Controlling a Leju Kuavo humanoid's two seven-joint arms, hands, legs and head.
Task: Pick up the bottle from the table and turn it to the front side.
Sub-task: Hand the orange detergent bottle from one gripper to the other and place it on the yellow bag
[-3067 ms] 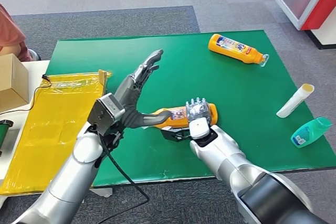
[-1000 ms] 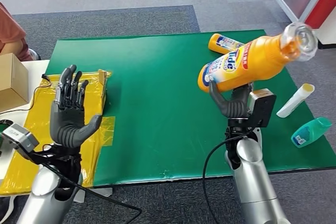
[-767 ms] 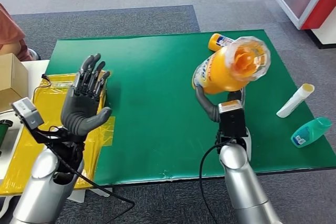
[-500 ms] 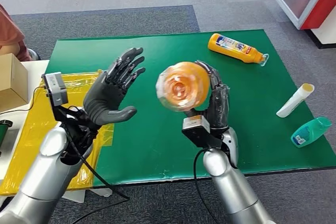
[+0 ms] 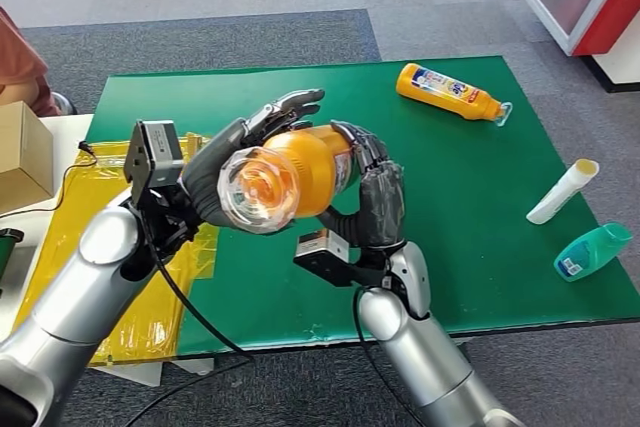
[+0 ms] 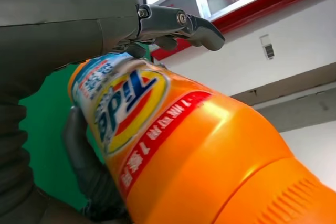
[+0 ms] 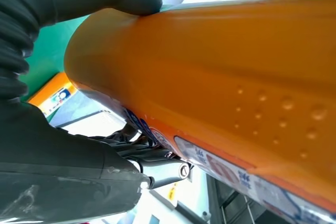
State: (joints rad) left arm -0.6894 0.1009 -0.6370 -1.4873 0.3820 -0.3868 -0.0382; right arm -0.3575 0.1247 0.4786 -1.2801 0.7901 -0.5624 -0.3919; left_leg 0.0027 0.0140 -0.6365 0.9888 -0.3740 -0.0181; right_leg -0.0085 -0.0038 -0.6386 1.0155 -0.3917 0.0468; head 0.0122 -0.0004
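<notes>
An orange detergent bottle (image 5: 306, 169) hangs in the air over the green mat (image 5: 468, 207), lying roughly level with its clear cap end (image 5: 247, 190) toward me and to the left. My right hand (image 5: 377, 202) grips its base end from behind, fingers wrapped around the body. My left hand (image 5: 215, 162) lies against the cap end, its fingers (image 5: 290, 107) stretched straight over the top, not curled round it. The left wrist view shows the bottle's label (image 6: 126, 103) under those straight fingers (image 6: 178, 22). In the right wrist view the bottle's orange back (image 7: 238, 66) lies against my right hand (image 7: 59, 177).
A second orange bottle (image 5: 449, 93) lies at the mat's far right. A white tube (image 5: 562, 192) and a teal bottle (image 5: 592, 250) lie near the right edge. A yellow bag (image 5: 90, 237) and a cardboard box (image 5: 23, 152) sit left of the mat.
My right hand has swung the bottle from the right side to the middle, turning its cap end toward me. My left hand has risen and moved right until it meets the bottle.
</notes>
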